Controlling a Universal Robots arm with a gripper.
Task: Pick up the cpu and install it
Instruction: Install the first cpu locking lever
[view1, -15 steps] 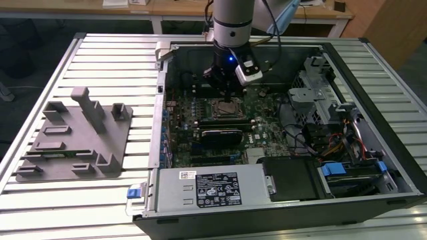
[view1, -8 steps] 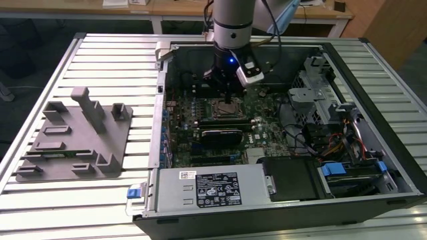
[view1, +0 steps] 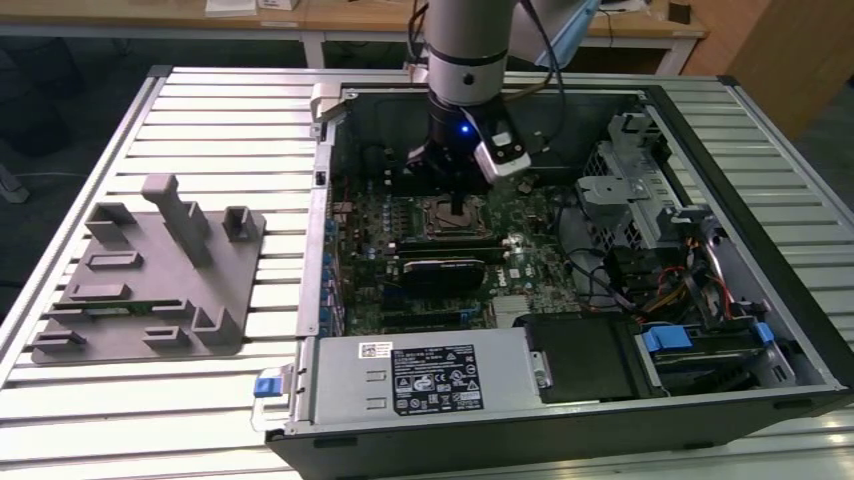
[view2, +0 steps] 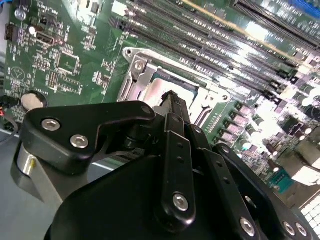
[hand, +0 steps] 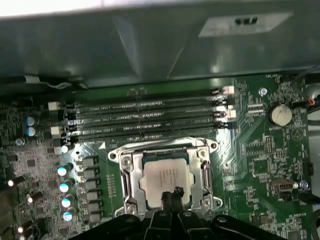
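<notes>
CPU (hand: 167, 180), one chip, lies flat and face-up inside the metal socket frame (hand: 129, 172) on the motherboard (hand: 260, 160), its square sides running parallel to the four memory slots (hand: 145, 117) just beside the frame. In the exterior view, going from that view's left, one grey fixture tray (view1: 147, 280) sits on the bench (view1: 80, 400); the open computer case (view1: 694, 130) follows, the arm reaching down inside. The jaws (hand: 171, 194) are pressed together over the chip's near edge, gripping nothing.

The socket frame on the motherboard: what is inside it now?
The cpu lies flat inside the socket frame, silvery top up. The fingers, closed together, cover its near edge, so that edge is hidden.
</notes>
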